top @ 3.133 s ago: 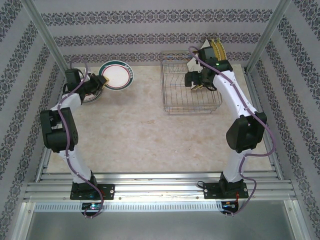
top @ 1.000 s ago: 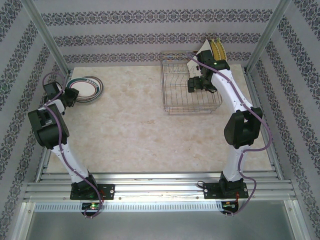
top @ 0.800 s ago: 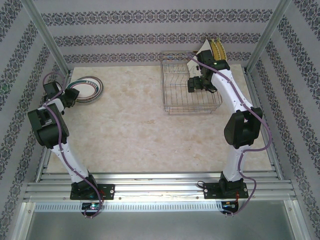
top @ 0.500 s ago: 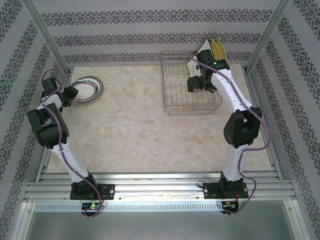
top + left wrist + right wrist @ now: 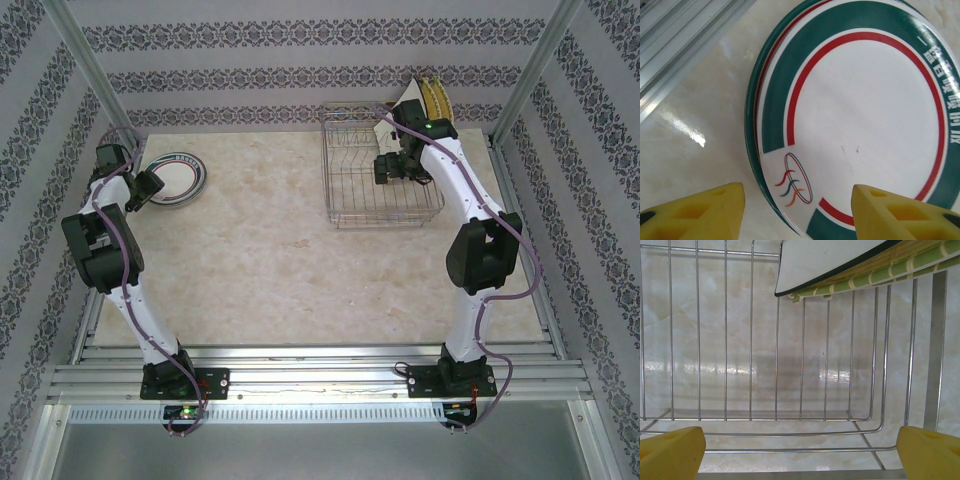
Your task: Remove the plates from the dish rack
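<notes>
Left pincer (image 5: 796,196) spread wide just above the green-banded plate (image 5: 865,110) topping a stack at the desk's (image 5: 250,240) far left, right pincer (image 5: 800,447) spread over the dish rack (image 5: 384,221), white square plate (image 5: 825,260) and yellow woven plates (image 5: 900,262) at its far right corner

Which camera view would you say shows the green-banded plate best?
The left wrist view: the green-banded plate spans the frame, its green band, red ring and logo sharp, with another rim visible beneath. The top external view shows it small, at the far left corner of the table, beside the left gripper.
</notes>
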{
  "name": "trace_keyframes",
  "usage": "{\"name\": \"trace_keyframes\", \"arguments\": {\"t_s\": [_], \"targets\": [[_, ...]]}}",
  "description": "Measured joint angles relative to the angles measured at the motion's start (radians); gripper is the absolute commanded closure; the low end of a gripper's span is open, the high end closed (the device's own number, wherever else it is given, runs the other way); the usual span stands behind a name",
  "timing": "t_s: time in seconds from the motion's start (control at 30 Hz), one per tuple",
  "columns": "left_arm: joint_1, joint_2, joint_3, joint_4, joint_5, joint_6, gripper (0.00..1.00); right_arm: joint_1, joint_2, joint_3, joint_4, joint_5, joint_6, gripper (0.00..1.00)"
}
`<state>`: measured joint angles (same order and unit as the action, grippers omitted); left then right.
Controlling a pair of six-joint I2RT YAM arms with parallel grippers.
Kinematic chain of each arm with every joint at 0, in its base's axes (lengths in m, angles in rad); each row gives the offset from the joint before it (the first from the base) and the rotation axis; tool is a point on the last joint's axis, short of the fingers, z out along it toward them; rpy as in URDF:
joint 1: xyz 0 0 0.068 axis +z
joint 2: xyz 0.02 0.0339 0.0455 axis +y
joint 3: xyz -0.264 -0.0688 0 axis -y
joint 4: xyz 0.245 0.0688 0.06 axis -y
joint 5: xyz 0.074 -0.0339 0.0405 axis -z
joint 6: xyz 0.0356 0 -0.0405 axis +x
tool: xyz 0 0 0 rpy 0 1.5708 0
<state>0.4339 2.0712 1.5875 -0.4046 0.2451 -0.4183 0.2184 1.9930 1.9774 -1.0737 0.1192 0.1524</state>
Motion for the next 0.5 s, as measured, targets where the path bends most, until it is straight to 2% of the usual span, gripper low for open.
{"name": "trace_keyframes", "arguments": {"t_s": [0.17,0.23,0.27,0.33,0.5], "targets": [[-0.014,0.000,0.015,-0.053,-0.052,0.039,0.30,0.000,0.000,0.000,0.000,0.000,-0.002,0.02],[-0.032,-0.006,0.032,-0.098,-0.078,0.079,0.14,0.000,0.000,0.000,0.001,0.001,-0.003,0.02],[-0.050,-0.014,0.047,-0.131,-0.097,0.105,0.01,0.000,0.000,0.000,0.002,0.003,-0.003,0.02],[-0.098,-0.039,0.080,-0.196,-0.129,0.164,0.00,0.000,-0.005,-0.002,0.020,0.017,-0.002,0.02],[-0.285,-0.117,0.267,-0.393,-0.171,0.264,0.00,0.000,-0.057,-0.031,0.143,0.077,0.007,0.02]]}}
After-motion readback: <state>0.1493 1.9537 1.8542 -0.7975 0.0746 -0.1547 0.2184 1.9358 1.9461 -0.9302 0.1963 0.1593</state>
